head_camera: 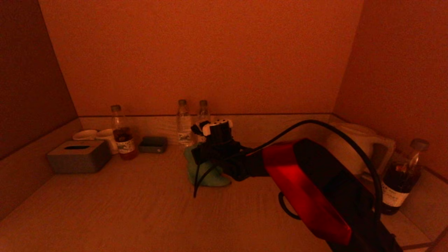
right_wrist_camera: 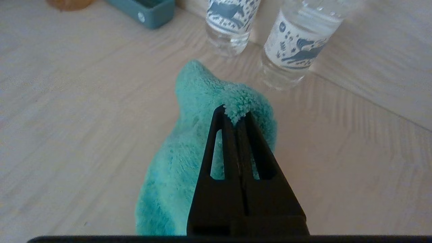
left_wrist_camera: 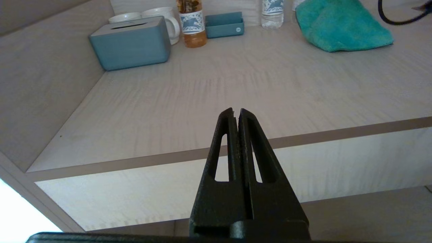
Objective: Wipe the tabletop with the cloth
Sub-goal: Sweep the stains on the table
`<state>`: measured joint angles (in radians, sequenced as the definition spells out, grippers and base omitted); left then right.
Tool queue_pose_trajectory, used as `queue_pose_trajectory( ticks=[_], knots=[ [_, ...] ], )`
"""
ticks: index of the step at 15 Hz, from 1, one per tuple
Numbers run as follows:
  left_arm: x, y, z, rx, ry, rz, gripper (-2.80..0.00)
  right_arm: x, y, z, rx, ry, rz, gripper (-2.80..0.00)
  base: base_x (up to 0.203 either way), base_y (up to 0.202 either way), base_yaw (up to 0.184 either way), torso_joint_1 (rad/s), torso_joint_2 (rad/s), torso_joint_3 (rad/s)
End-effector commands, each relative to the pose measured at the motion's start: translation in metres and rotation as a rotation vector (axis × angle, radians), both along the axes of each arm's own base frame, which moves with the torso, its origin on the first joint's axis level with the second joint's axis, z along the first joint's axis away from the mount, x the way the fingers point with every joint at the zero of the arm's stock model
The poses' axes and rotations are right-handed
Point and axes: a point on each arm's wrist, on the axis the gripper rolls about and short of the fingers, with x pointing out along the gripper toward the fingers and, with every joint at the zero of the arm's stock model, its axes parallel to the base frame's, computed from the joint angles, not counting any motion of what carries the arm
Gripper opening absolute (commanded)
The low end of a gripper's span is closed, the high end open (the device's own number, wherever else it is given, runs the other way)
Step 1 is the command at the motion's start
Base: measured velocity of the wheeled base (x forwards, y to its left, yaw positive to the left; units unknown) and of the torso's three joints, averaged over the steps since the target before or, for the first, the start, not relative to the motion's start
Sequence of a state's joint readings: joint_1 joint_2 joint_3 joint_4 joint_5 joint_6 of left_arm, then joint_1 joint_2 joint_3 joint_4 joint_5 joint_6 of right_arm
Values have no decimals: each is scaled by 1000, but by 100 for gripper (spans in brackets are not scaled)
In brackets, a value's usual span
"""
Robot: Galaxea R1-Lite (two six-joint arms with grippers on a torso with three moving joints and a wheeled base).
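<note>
The right gripper (right_wrist_camera: 236,114) reaches over the middle of the pale wood-grain tabletop (head_camera: 140,196), its two black fingers pinched together on a raised tuft of the fluffy green cloth (right_wrist_camera: 189,158). The cloth lies bunched on the tabletop toward the back, just in front of two clear plastic water bottles (right_wrist_camera: 229,23) with blue-patterned labels that stand against the low rear rim. In the head view the cloth (head_camera: 210,176) shows partly beneath the black wrist of the red-and-black right arm.

The left gripper (left_wrist_camera: 236,113) hangs off the front edge of the tabletop, well apart from the cloth (left_wrist_camera: 341,27), with its black fingers pressed flat together on nothing.

Along the back left stand a grey-blue rectangular tissue box (head_camera: 78,155), two white mugs (head_camera: 96,136), a bottle of amber drink (head_camera: 122,134) and a small blue-grey tray (head_camera: 153,144). A pale kettle (head_camera: 360,147) and a dark-filled bottle (head_camera: 400,182) sit at the right.
</note>
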<state>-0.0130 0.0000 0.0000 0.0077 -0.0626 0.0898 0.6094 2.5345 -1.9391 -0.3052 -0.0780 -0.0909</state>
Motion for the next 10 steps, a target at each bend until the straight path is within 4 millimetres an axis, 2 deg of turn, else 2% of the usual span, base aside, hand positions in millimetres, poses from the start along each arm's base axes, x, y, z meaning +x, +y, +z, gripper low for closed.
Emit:
queue_pose_trajectory(
  ticks=[1, 5, 6, 10],
  knots=[
    [0, 0, 0, 1, 0, -1, -280, 4, 3, -16, 6, -10, -2, -280, 0, 0, 0, 0, 0, 0],
    [0, 0, 0, 1, 0, 0, -280, 6, 6, -32, -4, 14, -7, -280, 0, 0, 0, 0, 0, 0],
    [0, 0, 0, 1, 0, 0, -280, 5, 9, -44, -15, 33, -2, -280, 0, 0, 0, 0, 0, 0],
    [0, 0, 0, 1, 0, -1, -280, -8, 26, -63, -23, 80, 18, -280, 0, 0, 0, 2, 1, 7]
  ],
)
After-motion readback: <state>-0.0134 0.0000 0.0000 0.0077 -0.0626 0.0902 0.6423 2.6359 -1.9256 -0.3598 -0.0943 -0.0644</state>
